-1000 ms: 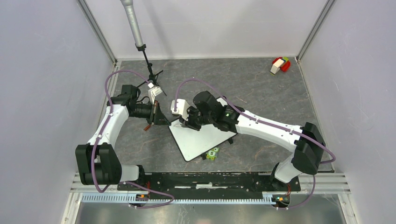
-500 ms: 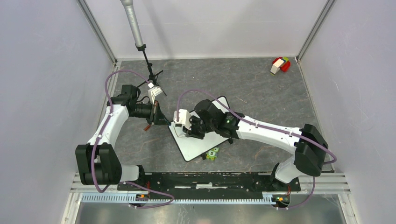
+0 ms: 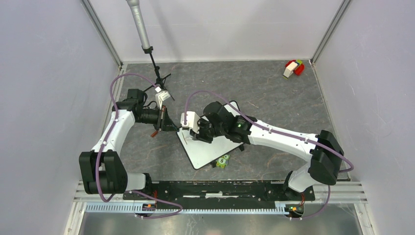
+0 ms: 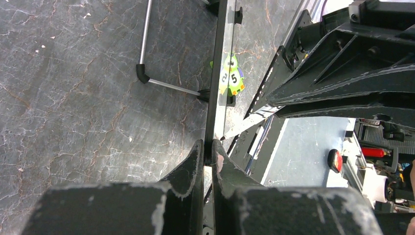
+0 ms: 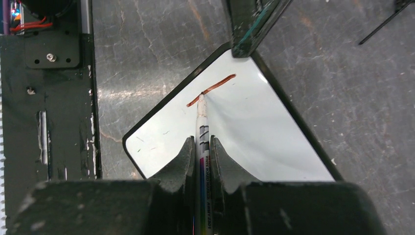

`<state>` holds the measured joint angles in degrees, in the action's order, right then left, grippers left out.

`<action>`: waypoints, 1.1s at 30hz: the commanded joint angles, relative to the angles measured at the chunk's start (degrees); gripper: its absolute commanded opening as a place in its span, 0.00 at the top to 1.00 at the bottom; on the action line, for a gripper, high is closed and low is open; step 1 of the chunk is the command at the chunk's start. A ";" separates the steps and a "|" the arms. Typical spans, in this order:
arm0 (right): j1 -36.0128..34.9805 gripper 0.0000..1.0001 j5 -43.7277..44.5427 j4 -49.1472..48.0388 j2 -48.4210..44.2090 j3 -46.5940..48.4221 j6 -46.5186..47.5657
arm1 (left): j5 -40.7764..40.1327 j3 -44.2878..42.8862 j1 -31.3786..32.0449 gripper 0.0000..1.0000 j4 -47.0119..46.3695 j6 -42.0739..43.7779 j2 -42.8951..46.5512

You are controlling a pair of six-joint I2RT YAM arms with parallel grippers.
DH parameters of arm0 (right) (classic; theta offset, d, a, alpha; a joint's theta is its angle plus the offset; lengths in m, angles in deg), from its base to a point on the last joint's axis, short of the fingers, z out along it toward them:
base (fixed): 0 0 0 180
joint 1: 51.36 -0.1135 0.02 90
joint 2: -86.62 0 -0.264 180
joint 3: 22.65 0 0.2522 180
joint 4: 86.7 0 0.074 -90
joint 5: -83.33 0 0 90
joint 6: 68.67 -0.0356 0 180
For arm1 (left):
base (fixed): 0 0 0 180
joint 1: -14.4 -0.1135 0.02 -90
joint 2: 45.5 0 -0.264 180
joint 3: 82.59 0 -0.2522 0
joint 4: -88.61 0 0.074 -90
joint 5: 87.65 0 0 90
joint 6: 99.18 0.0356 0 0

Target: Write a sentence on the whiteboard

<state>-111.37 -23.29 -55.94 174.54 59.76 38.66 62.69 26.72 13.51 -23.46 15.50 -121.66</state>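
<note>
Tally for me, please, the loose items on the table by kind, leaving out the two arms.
whiteboard: 1
marker: 1
numbered green block: 1
red, white and green toy: 1
tripod stand with grey pole: 1
small red item: 1
Total: 6

Whiteboard (image 3: pixel 211 149): white face, black frame, turned diagonal at mid-workspace. I see one edge pinched in left gripper (image 4: pixel 207 147). Marker (image 5: pixel 201 115): white barrel with printed label, clamped in right gripper (image 5: pixel 200 143), tip touching board face. Short red-brown stroke (image 5: pixel 219 83) near board corner, tip resting on it.
</note>
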 commanded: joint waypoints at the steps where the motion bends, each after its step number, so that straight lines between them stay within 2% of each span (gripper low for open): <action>1: 0.02 1.00 2.66 -2.82 -1.96 3.18 -0.07 | 1.91 -0.03 0.18 0.97 -0.53 1.57 0.57; 24: 0.49 1.00 5.85 -3.25 0.54 5.35 0.43 | 1.62 -0.09 0.18 0.98 -0.51 1.53 0.35; 33: 0.51 1.00 3.74 -2.43 0.83 4.62 0.87 | 1.36 -0.20 0.17 0.98 -0.52 1.40 0.24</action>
<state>-111.09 -18.51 -57.80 174.78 63.10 38.76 62.67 26.72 13.51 -23.46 15.50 -121.66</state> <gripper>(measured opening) 0.156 0.112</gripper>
